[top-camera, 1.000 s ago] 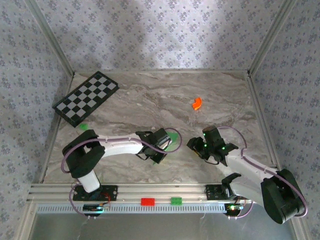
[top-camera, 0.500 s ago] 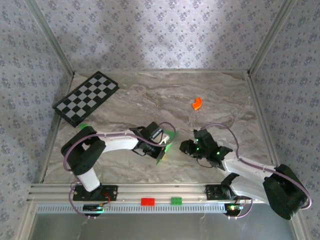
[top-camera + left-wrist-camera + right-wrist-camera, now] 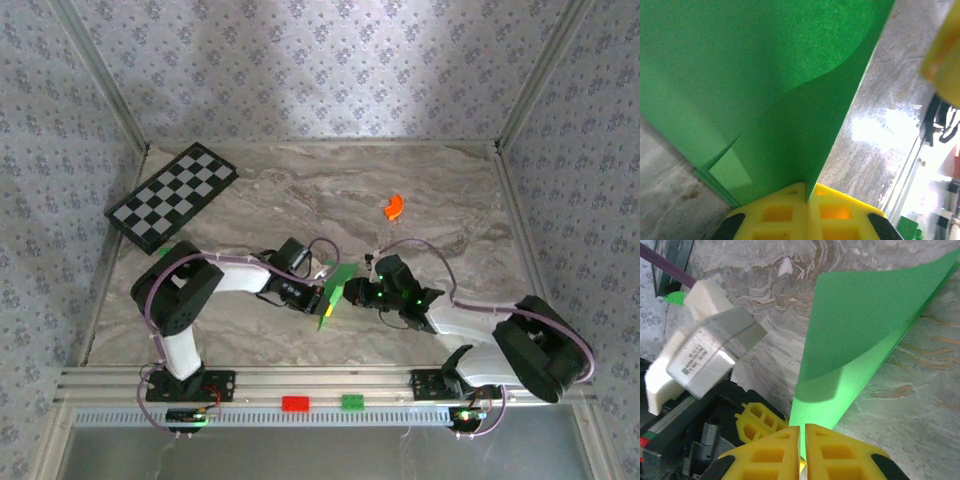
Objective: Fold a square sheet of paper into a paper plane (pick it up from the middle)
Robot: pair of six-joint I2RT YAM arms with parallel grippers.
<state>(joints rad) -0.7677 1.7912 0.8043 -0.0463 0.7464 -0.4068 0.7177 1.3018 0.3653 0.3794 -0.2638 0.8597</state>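
The square sheet of paper (image 3: 338, 285) is bright green and folded over into layers, standing on edge above the table's middle. My left gripper (image 3: 322, 293) is shut on its lower edge; in the left wrist view the paper (image 3: 765, 75) rises from between the closed yellow jaws (image 3: 807, 192). My right gripper (image 3: 353, 293) is just to the right of it. In the right wrist view its jaws (image 3: 802, 437) are nearly shut in front of the paper (image 3: 860, 330), with the left gripper's yellow fingers (image 3: 757, 422) just beside. No paper plane shape is in view.
A checkered board (image 3: 172, 196) lies at the back left, with a tiny green block (image 3: 166, 253) near it. An orange curved piece (image 3: 394, 206) sits at the back right. Red (image 3: 295, 403) and green (image 3: 352, 402) blocks rest on the front rail.
My right gripper has moved left close to the paper and nearly shut. My left gripper has turned the paper up on edge and shifted slightly right.
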